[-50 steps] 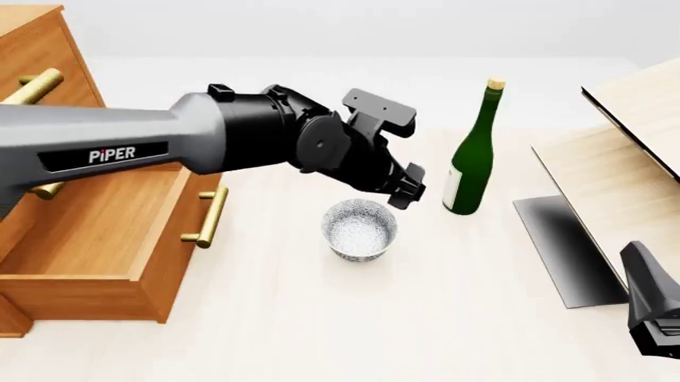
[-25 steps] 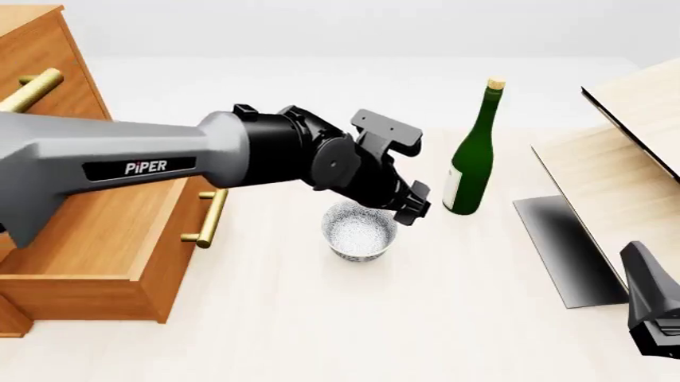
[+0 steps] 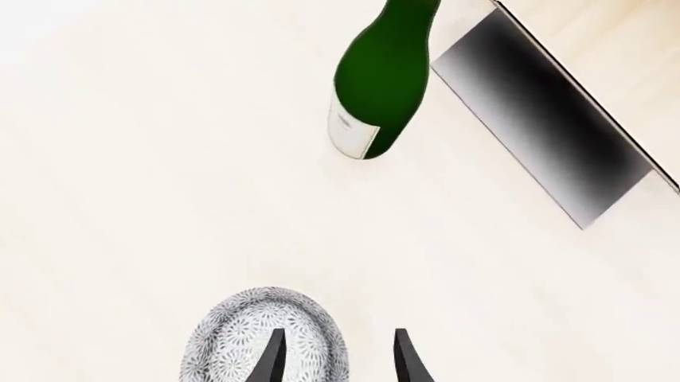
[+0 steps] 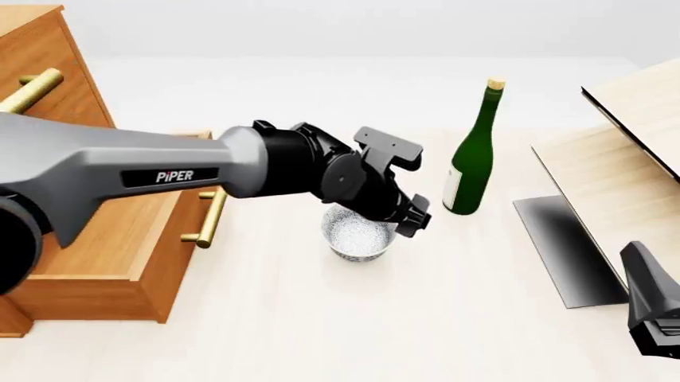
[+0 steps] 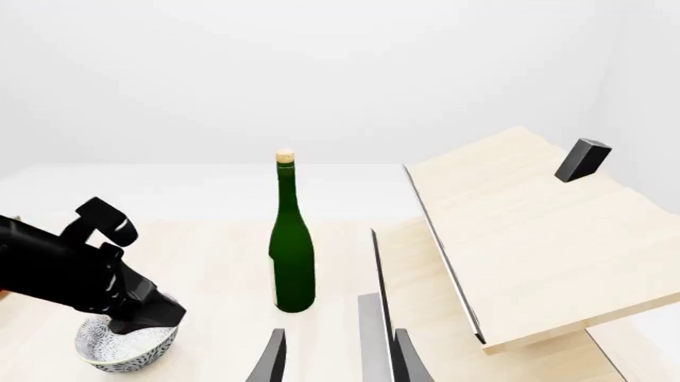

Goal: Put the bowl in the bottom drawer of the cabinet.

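While the left gripper [image 4: 409, 216] hangs open over the bowl [image 4: 357, 236], hiding its far rim, the right gripper [image 5: 338, 358] sits parted, fingertips only showing; bowl on pale tabletop [image 4: 318, 318] beside the bottom drawer [image 4: 101, 239].

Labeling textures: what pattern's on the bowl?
White bowl with fine blue-grey speckles; clearest in left wrist view.

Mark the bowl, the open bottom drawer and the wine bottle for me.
bowl [image 4: 356, 239]: front view, speckled inner surface below the left arm's wrist.
bottom drawer [image 4: 91, 296]: front view, its near wooden side wall.
wine bottle [image 4: 473, 155]: front view, green body above the label.
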`<state>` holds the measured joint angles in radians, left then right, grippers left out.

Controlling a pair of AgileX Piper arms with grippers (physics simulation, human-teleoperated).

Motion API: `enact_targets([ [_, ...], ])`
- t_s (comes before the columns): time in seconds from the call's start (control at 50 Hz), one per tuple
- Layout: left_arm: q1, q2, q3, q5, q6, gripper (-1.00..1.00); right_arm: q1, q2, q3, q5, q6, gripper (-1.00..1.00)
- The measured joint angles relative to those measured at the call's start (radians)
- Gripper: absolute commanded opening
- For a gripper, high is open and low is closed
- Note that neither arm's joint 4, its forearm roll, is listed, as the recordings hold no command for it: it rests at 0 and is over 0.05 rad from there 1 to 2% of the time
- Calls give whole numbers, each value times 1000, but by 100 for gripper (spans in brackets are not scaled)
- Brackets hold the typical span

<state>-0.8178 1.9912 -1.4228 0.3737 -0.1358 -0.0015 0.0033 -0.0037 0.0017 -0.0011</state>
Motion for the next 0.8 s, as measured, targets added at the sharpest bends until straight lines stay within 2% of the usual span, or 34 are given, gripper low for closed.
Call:
enact_targets([
  [0.8,16,62,16,-29,-24,100,-3,1,0,-1,0,100],
])
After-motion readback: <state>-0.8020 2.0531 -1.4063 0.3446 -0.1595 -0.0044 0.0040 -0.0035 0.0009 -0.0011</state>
